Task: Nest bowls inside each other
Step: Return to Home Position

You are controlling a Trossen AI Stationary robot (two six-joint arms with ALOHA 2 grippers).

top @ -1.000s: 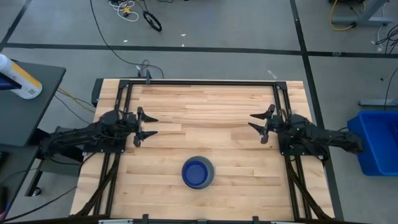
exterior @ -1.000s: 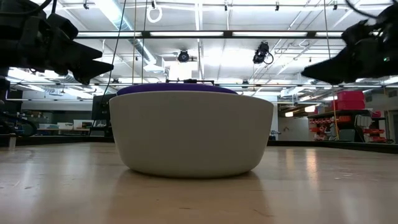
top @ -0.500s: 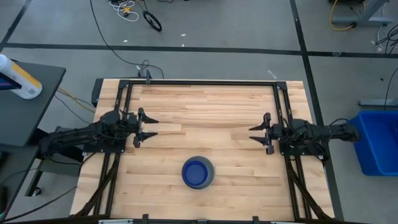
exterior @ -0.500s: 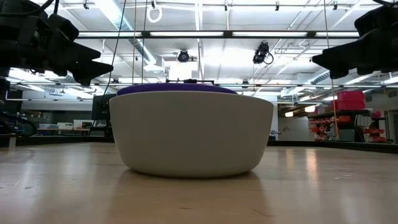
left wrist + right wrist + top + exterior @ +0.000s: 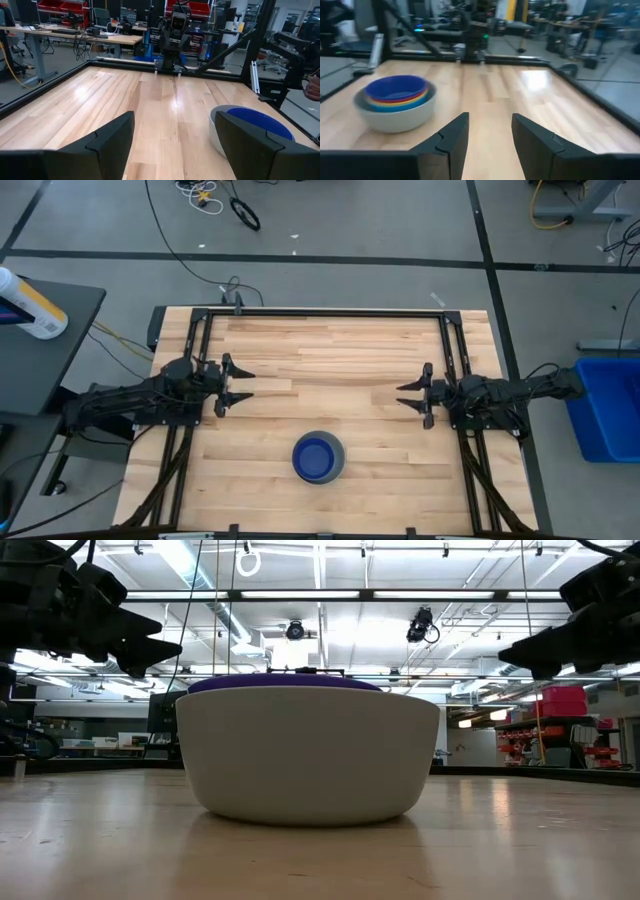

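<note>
The bowls stand nested in one stack (image 5: 319, 458) near the middle of the table's near edge. The pale grey bowl (image 5: 395, 119) is outermost and rests on its base. The dark blue bowl (image 5: 395, 87) is innermost, and yellow (image 5: 405, 103) and light blue rims show between them. My left gripper (image 5: 240, 384) hangs level over the table's left side, open and with nothing between its fingers (image 5: 174, 125). My right gripper (image 5: 410, 395) hangs level over the right side, facing it, open and with nothing in it (image 5: 490, 122). Both are above and far-side of the stack (image 5: 305, 755).
Black frame rails (image 5: 330, 312) run round the wooden table top. Bare wood lies between the two grippers and behind the stack. Off the table, a blue bin (image 5: 605, 405) stands at the right and a dark side table with a bottle (image 5: 30, 305) at the left.
My right gripper has swung a little toward the table's near edge and has turned until it points straight at the left arm. The bowls and my left gripper have kept still.
</note>
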